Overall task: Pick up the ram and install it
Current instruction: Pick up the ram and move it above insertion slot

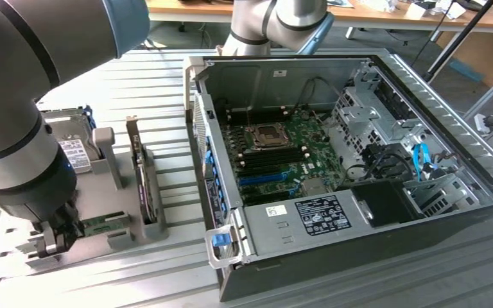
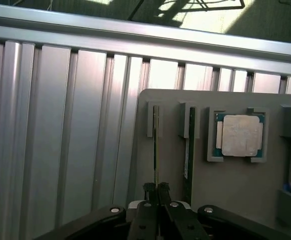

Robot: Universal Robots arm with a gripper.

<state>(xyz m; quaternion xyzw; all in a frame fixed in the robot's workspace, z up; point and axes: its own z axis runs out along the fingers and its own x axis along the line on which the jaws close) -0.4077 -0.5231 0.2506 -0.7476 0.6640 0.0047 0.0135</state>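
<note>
Counted at the grey holder (image 2: 171,150): two green sticks on edge, side by side, the ram (image 2: 155,145) and a second ram stick (image 2: 191,145), parallel and apart. One processor chip (image 2: 241,135), seated in a square pocket just beside the second ram stick. In the exterior view: one dark expansion card (image 1: 144,186), upright left of centre; one hard drive (image 1: 69,151) at middle left; one open computer case (image 1: 272,77) across the right half. One gripper (image 2: 157,189), down in the exterior view's lower left, fingers drawn almost together, clamped on the ram's upper edge. Ram lifted out of its slot, just above the holder.
</note>
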